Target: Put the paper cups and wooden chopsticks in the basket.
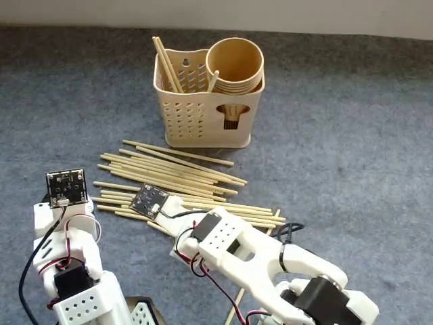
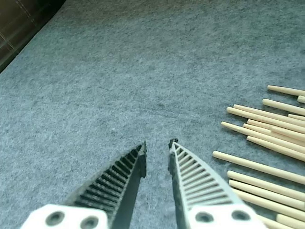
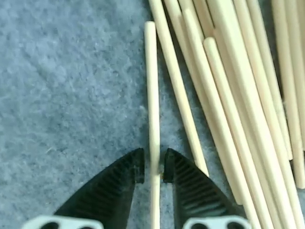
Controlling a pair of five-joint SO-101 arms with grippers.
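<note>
Grey carpet covers the whole table. Lower left of the high view: left arm, white, with its wrist camera board at the top end. In its wrist view the left gripper has its fingertips a narrow gap apart with nothing between them; it hangs over bare carpet, just beside the blunt ends of the loose chopsticks. Centre of the high view: the loose chopsticks lie flat on the carpet in a rough fan, mostly running from mid-left to lower right, many touching or overlapping. Upper centre: cream perforated basket, upright, with two compartments. Left compartment holds several standing chopsticks, leaning toward the upper left. Right compartment holds stacked paper cups, mouths up, also visible through the handle cut-out in the front wall. Lower centre to lower right: right arm, stretched across the near end of the pile. In its wrist view the right gripper is closing on a single chopstick, which runs straight out between the jaws. That stick lies at the edge of the pile, bare carpet on one side, its neighbours just beside it on the other.
</note>
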